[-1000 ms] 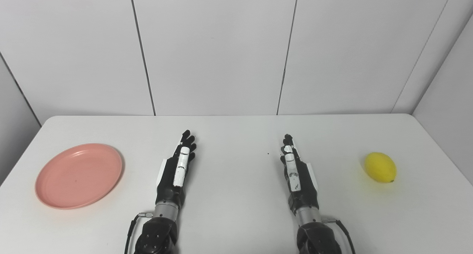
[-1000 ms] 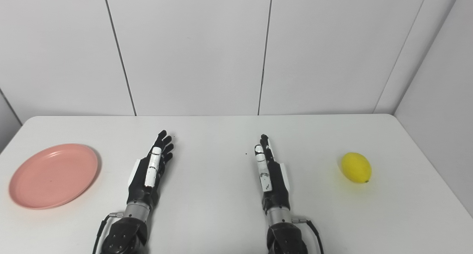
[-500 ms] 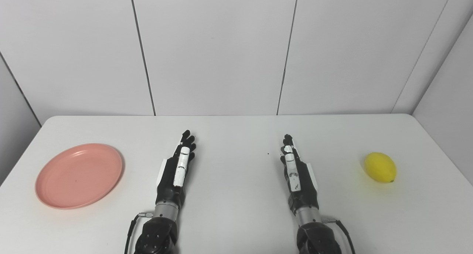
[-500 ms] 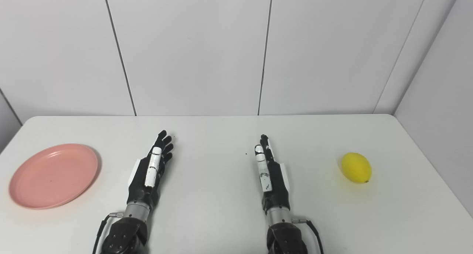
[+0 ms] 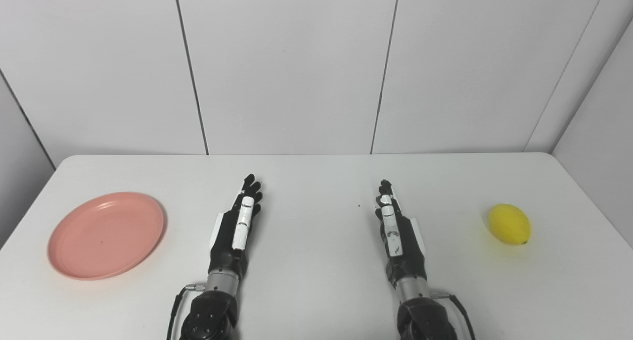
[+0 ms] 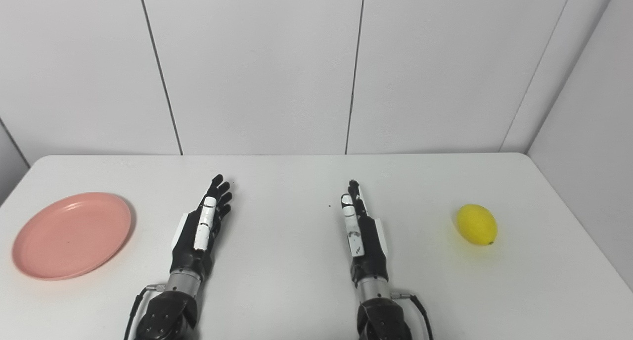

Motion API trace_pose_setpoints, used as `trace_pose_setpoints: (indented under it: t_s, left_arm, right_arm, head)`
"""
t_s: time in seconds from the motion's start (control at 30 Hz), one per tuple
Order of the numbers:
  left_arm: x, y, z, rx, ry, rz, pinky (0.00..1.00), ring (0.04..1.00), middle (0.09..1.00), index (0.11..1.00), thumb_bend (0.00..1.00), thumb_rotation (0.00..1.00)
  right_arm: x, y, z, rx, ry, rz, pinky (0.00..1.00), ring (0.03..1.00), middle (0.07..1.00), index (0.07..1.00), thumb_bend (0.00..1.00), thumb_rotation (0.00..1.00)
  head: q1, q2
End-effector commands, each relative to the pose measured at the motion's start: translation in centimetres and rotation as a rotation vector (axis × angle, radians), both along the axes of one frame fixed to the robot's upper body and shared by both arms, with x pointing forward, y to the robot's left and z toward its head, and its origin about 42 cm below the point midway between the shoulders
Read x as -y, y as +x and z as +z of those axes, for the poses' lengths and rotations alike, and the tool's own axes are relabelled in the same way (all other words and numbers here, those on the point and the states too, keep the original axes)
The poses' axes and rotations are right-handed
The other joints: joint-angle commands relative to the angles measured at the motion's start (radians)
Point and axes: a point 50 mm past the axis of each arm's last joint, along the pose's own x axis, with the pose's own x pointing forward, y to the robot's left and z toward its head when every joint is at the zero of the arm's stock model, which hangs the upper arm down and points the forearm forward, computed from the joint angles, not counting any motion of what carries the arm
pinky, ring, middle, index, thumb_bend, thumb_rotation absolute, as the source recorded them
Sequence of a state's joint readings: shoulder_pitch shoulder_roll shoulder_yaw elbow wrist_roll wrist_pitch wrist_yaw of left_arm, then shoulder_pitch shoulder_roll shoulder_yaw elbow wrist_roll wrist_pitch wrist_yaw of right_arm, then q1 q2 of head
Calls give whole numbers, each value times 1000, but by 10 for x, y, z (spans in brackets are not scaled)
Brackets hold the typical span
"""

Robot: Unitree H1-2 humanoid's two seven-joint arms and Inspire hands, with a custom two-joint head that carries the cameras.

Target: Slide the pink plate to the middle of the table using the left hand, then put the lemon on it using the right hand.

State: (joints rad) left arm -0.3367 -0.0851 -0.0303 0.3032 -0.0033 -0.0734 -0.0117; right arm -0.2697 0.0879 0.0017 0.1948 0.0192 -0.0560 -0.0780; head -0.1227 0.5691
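A pink plate (image 5: 105, 234) lies flat on the white table (image 5: 316, 171) near its left edge, with nothing on it. A yellow lemon (image 5: 509, 224) rests on the table near the right edge. My left hand (image 5: 237, 228) lies stretched out and open on the table, a hand's width to the right of the plate and not touching it. My right hand (image 5: 395, 228) lies open in the same flat pose, well to the left of the lemon. Neither hand holds anything.
Grey wall panels (image 5: 287, 68) rise right behind the table's far edge. The wall comes close along the right edge past the lemon (image 6: 476, 224). A small dark speck (image 5: 358, 206) marks the tabletop between the hands.
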Motion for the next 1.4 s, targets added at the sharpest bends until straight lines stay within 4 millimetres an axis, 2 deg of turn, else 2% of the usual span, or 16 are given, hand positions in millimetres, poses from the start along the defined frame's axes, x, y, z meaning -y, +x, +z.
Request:
trace_pose_setpoints:
  t_s: [0.0, 0.17, 0.2, 0.23, 0.27, 0.3, 0.33, 0.37, 0.4, 0.43, 0.5, 0.73, 1.17, 1.37]
  left_arm:
    - [0, 1, -2, -3, 4, 0, 959, 955, 967, 948, 524, 1000]
    - [10, 0, -4, -1, -3, -47, 988, 986, 993, 982, 520, 1000]
    - [14, 0, -4, -5, 4, -56, 994, 992, 997, 987, 519, 1000]
    - [17, -1, -5, -8, 9, -61, 997, 995, 999, 994, 516, 1000]
    - [21, -1, -6, -10, 17, -65, 999, 997, 1000, 998, 512, 1000]
    - [23, -2, -6, -11, 23, -68, 1000, 997, 1000, 999, 506, 1000]
    - [28, -1, -7, -12, 30, -74, 1000, 998, 1000, 1000, 503, 1000]
    - [31, -1, -8, -12, 35, -78, 1000, 999, 1000, 1000, 513, 1000]
    - [36, -1, -10, -15, 32, -82, 1000, 1000, 1000, 1000, 520, 1000]
    - [39, 0, -11, -17, 28, -84, 1000, 1000, 1000, 1000, 530, 1000]
    - [45, 1, -14, -24, 20, -86, 1000, 1000, 1000, 1000, 533, 1000]
    - [58, 4, -23, -17, -1, -78, 1000, 1000, 1000, 1000, 506, 1000]
    - [59, 7, -30, 9, 28, -91, 1000, 1000, 1000, 1000, 530, 1000]
    - [58, 8, -25, 21, 1, -75, 1000, 1000, 1000, 1000, 532, 1000]
  right_arm:
    - [1, 5, 12, 69, 6, 9, 1000, 998, 994, 977, 712, 1000]
    - [11, 2, 11, 75, -3, -1, 1000, 993, 985, 970, 713, 1000]
    - [15, 2, 9, 81, 6, -10, 1000, 991, 984, 969, 710, 1000]
    - [18, 1, 9, 84, 13, -16, 998, 984, 980, 968, 702, 1000]
    - [23, 1, 7, 88, 18, -24, 994, 978, 977, 965, 695, 1000]
    - [26, 0, 6, 91, 21, -29, 989, 975, 975, 961, 690, 1000]
    - [30, 0, 4, 94, 21, -35, 986, 973, 974, 959, 687, 1000]
    - [33, -1, 3, 96, 22, -38, 977, 968, 970, 955, 663, 1000]
    - [38, -2, 2, 98, 17, -37, 976, 967, 969, 954, 649, 1000]
    - [41, -2, 1, 99, 14, -36, 982, 967, 971, 957, 632, 1000]
    - [47, -2, -2, 96, 2, -23, 985, 968, 972, 960, 627, 1000]
    - [58, -1, -8, 85, -23, 18, 1000, 1000, 1000, 1000, 647, 1000]
    - [61, -1, -14, 80, -16, 8, 1000, 995, 1000, 1000, 655, 1000]
    - [60, -1, -14, 85, -13, 10, 1000, 994, 1000, 1000, 650, 1000]
  head:
    - [19, -3]
    - [146, -30]
    - [193, -43]
    - [193, -43]
    - [248, -59]
    - [248, -59]
    - [311, -77]
    - [311, -77]
    - [355, -93]
    - [355, -93]
    - [405, -117]
    - [438, -149]
    - [456, -178]
    - [454, -189]
